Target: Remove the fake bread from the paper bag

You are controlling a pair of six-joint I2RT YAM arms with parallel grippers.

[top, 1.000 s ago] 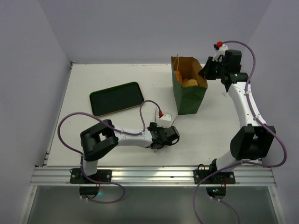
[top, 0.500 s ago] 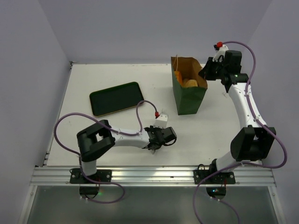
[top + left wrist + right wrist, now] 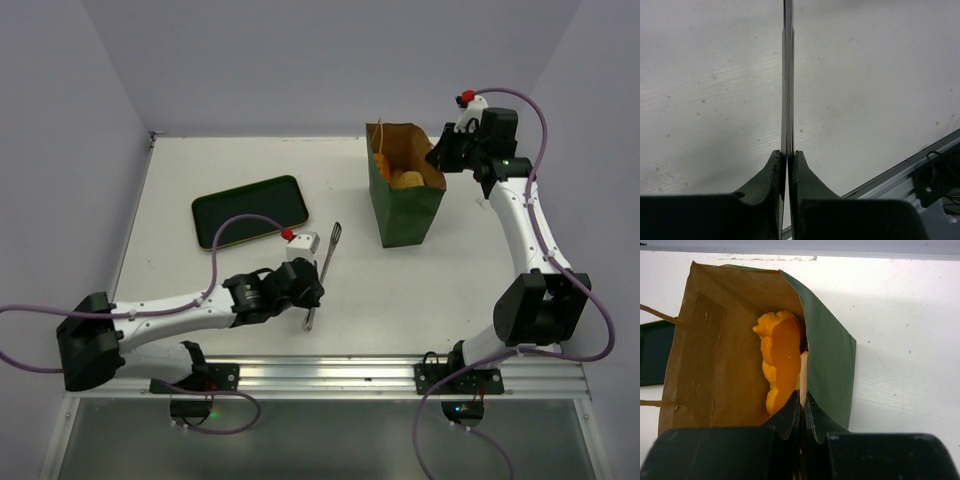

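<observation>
The paper bag (image 3: 405, 212) stands upright at the back right, dark green outside and brown inside (image 3: 715, 355). In it lies fake bread: an orange loaf (image 3: 781, 357) against the left wall, seen from above as golden pieces (image 3: 400, 176). My right gripper (image 3: 443, 155) is shut on the bag's right rim, the paper edge pinched at its tips (image 3: 803, 399). My left gripper (image 3: 306, 292) is at the front middle, shut on a thin metal utensil (image 3: 329, 258). That utensil (image 3: 787, 75) runs edge-on straight out from the left gripper's tips (image 3: 788, 155).
A dark green flat tray (image 3: 250, 211) lies on the white table left of the bag. The aluminium rail (image 3: 330, 372) runs along the near edge, and it shows at the lower right of the left wrist view as well (image 3: 920, 155). Purple walls close in the sides.
My left gripper has shut on the metal utensil and moved left with it, and the left arm now stretches out low to the left. The right arm and the bag have not moved.
</observation>
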